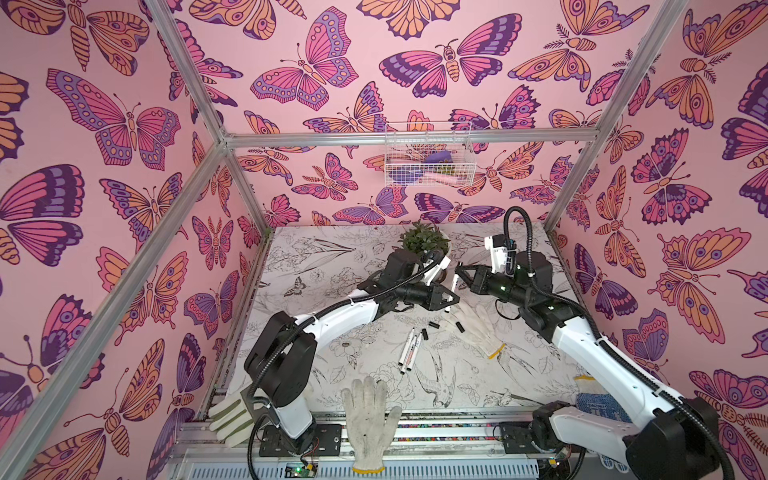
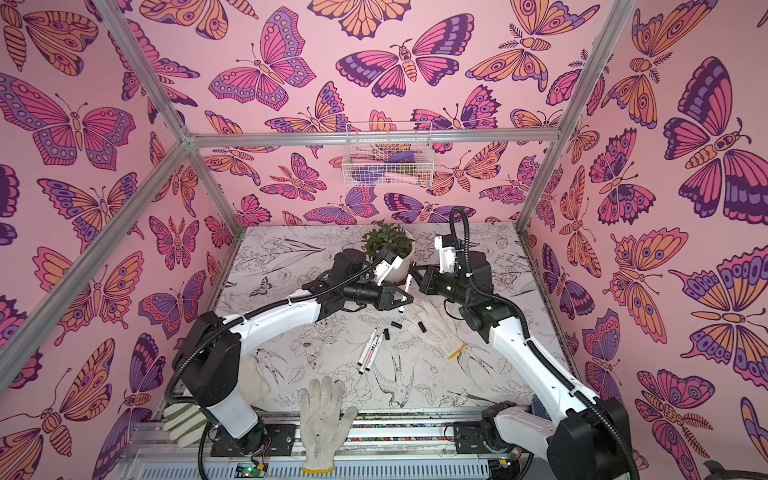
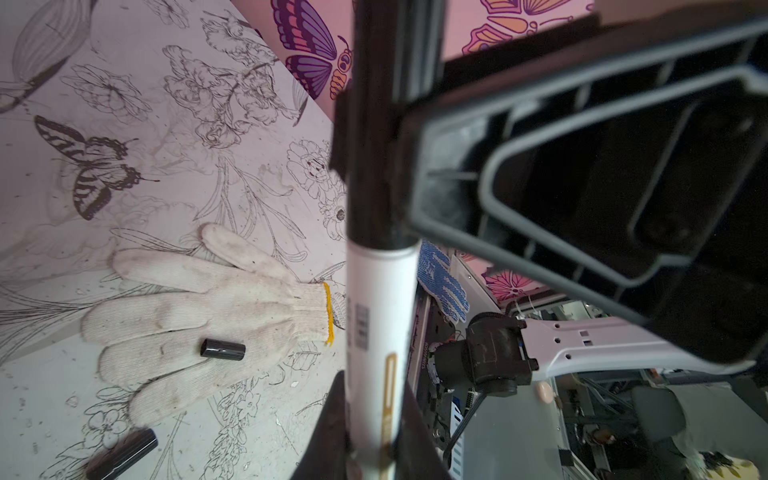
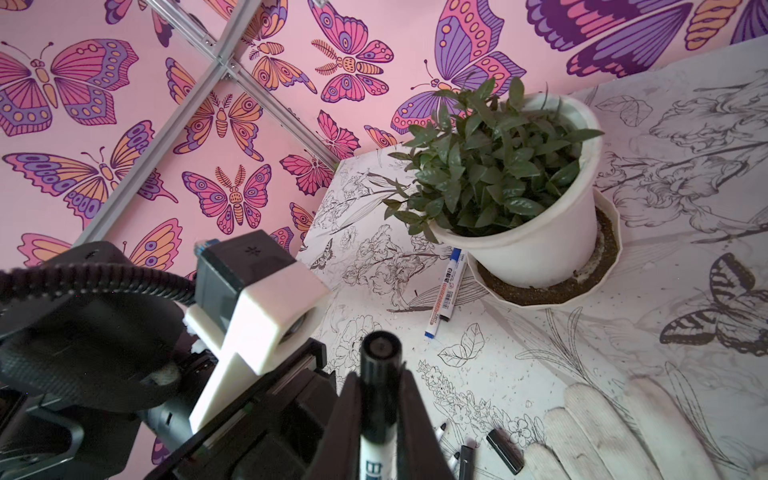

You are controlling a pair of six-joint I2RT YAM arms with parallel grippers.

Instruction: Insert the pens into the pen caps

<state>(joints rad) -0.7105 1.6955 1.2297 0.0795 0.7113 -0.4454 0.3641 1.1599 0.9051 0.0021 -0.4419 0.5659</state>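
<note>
- The left gripper (image 3: 374, 419) is cut off by the wrist frame edge. We see only dark finger edges clenched on the white barrel of the held pen (image 3: 380, 316).
- The right gripper (image 4: 380, 399) is clamped on the black cap (image 4: 379, 365) at that same pen's end. The barrel print below is cropped and unreadable.
- The cap meets the barrel with no gap we can see. We can't tell if it is fully seated.
- In both top views the two gripper tips mask most of the held pen.
- The contents of the wire basket (image 1: 428, 153) are too blurred to name.
- The table (image 1: 316, 266) is white with black floral line drawings. The walls (image 1: 124, 208) are pink with a butterfly print, behind an aluminium frame (image 1: 374, 139).
- A plant pot (image 4: 540, 249) sits at the far side, with two pens (image 4: 446, 291) lying against its saucer.
- The held pen is raised above mid-table, in front of the pot. Its long axis runs near to far, capped end farther. We can't judge how steep it is.
- Loose pens (image 1: 409, 347) lie flat on the table, on a diagonal from near-left to far-right.
- Loose caps (image 1: 433, 325) lie just beyond them. One cap lies on a glove (image 3: 199, 303).
</note>
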